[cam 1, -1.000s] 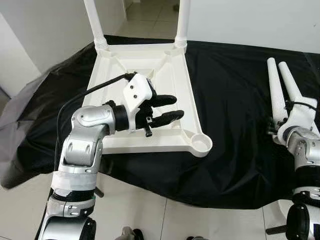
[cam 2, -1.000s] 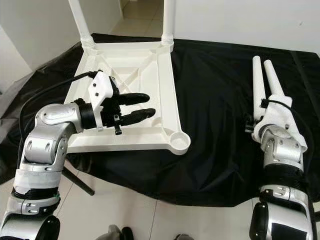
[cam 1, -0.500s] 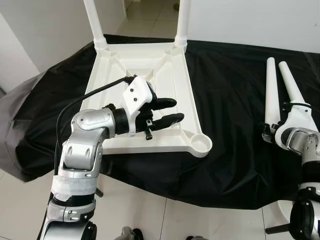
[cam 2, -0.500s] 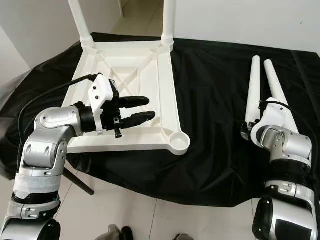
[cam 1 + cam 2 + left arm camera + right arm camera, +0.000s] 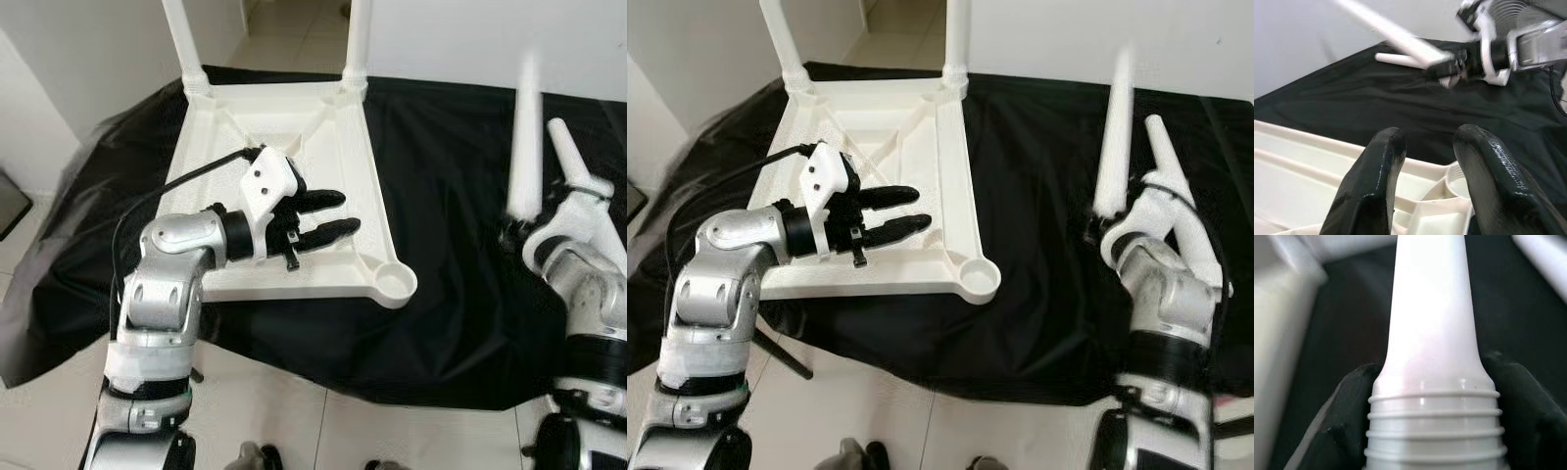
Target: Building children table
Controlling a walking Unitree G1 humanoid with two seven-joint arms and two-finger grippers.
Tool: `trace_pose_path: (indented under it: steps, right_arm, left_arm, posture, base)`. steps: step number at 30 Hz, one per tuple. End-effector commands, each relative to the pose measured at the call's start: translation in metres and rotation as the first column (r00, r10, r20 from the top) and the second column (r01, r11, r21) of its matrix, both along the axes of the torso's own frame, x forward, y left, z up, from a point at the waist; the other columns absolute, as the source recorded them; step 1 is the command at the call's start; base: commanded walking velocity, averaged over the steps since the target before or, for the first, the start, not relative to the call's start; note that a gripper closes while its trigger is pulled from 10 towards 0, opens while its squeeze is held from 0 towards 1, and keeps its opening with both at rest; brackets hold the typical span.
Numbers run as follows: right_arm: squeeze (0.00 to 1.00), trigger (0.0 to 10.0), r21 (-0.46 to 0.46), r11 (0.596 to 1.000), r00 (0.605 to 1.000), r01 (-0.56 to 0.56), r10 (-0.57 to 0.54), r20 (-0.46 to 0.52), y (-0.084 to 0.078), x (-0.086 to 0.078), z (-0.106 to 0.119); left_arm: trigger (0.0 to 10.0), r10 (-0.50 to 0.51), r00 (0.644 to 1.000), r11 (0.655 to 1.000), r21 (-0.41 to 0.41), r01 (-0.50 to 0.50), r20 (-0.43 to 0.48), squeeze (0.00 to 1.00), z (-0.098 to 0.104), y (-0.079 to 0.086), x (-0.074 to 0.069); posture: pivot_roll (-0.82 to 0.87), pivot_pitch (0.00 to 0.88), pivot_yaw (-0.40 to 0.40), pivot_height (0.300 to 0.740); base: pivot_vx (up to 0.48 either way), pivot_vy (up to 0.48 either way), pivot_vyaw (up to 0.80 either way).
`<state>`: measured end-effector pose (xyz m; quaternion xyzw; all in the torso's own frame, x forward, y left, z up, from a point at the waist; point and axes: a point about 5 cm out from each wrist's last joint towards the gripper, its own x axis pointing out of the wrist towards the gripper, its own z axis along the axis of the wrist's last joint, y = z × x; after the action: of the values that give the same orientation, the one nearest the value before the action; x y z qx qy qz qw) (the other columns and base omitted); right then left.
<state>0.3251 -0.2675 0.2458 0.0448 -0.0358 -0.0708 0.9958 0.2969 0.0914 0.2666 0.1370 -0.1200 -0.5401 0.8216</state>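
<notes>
Two legs already stand in the far corners of the upturned white plastic children's table top [image 5: 294, 127] lying on the black cloth [image 5: 451, 196]. Head views: left gripper [image 5: 328, 215], fingers apart and holding nothing, hovers just over the near rail of the top; the empty round corner socket [image 5: 395, 283] sits just beyond and below its fingertips. Right gripper [image 5: 1104, 227] is clamped on the threaded end of a white tapered plastic table leg [image 5: 1114, 127], lifted at a slant and blurred; a second loose white leg [image 5: 1168, 166] lies on the cloth just beside those fingers. Left wrist view: both black fingers [image 5: 1371, 181] spread, socket just past their tips, the held leg well beyond. Right wrist view: fingers [image 5: 1344, 423] squeeze the ribbed thread from both sides. Step looks like carrying the third leg over; next move calls for turning the thread end down, aligning it with the socket and screwing in while the left gripper steadies the top.
</notes>
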Motion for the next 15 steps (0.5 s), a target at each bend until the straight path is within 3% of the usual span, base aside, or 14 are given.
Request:
trace_pose_path:
  steps: [1,2,6,9,13,15]
  right_arm:
    - [0.0,10.0,-0.036,0.999,0.995,-0.009,0.012,0.099,0.01,-0.007,0.011]
    - [0.0,10.0,-0.122,0.992,0.98,-0.03,0.053,0.193,0.038,-0.018,0.018]
    - [0.0,10.0,-0.163,0.985,0.967,-0.051,0.089,0.24,0.057,-0.024,0.02]
    - [0.0,10.0,-0.266,0.953,0.916,-0.147,0.233,0.327,0.108,-0.04,0.025]
    - [0.0,10.0,-0.322,0.926,0.886,-0.197,0.309,0.347,0.126,-0.044,0.025]
    - [0.0,10.0,-0.396,0.888,0.847,-0.235,0.387,0.365,0.14,-0.049,0.022]
  left_arm:
    - [10.0,0.287,0.958,0.951,-0.116,-0.286,-0.01,0.0,0.004,0.011,0.015]
    - [10.0,0.33,0.944,0.933,-0.148,-0.329,-0.02,0.0,0.009,0.016,0.021]
    - [10.0,0.351,0.936,0.92,-0.172,-0.352,-0.038,0.0,0.014,0.019,0.025]
    - [10.0,0.401,0.912,0.886,-0.216,-0.411,-0.093,0.0,0.025,0.027,0.032]
    - [10.0,0.449,0.883,0.853,-0.229,-0.47,-0.139,0.0,0.027,0.033,0.038]
    - [10.0,0.472,0.858,0.825,-0.241,-0.511,-0.205,0.0,0.026,0.036,0.042]
  posture:
    - [-0.14,0.137,0.089,0.74]
    - [-0.14,0.129,0.097,0.74]
    - [-0.14,0.125,0.106,0.74]
    - [-0.14,0.111,0.114,0.74]
    - [-0.15,0.091,0.114,0.74]
    - [-0.15,0.091,0.114,0.74]
  base:
    - [0.0,0.0,0.0]
    - [0.0,0.0,0.0]
    - [0.0,0.0,0.0]
    - [0.0,0.0,0.0]
    - [0.0,0.0,0.0]
    - [0.0,0.0,0.0]
